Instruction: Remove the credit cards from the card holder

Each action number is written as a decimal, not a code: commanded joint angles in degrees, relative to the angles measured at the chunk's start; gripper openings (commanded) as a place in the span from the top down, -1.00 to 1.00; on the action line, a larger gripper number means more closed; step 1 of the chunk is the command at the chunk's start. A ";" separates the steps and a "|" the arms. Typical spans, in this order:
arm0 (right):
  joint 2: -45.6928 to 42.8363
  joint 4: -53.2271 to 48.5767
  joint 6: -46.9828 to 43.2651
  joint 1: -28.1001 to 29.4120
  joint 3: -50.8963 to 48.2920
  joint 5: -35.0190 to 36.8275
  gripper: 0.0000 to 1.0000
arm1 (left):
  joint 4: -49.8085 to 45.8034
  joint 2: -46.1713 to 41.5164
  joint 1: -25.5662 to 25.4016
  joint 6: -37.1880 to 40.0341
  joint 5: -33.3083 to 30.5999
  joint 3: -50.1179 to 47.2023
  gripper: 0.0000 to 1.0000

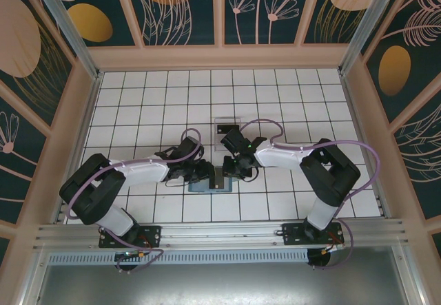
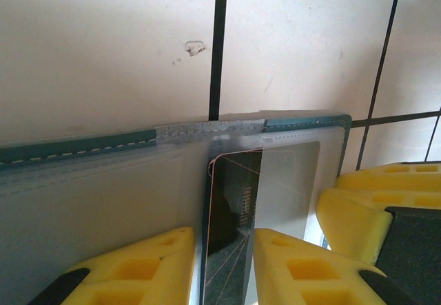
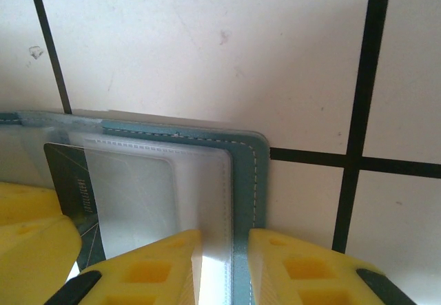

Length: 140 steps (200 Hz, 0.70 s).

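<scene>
The card holder (image 1: 209, 187) sits lower centre of the top view. Your left gripper (image 2: 224, 236), jaws narrow, straddles the dark credit card (image 2: 231, 181), long axis running up-frame; grip can't be told.

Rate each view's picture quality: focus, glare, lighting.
Top external: evenly lit, sharp, little shadow. Left wrist: the clear sleeve hazes the dark card; the near yellow gripper fingers are soft. Right wrist: card holder stitching crisp, harsh glare on the clear sleeve at the bottom.
</scene>
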 commanded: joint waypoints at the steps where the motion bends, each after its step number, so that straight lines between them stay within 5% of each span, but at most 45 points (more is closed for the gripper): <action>1: 2.59 -2.40 -0.57 0.57 -0.17 1.38 0.47 | -0.14 1.89 0.27 0.74 0.61 -0.95 0.41; 140: 3.66 -3.23 -0.71 0.67 0.59 1.03 0.49 | 13.93 -0.21 0.46 -1.80 5.41 -9.44 0.69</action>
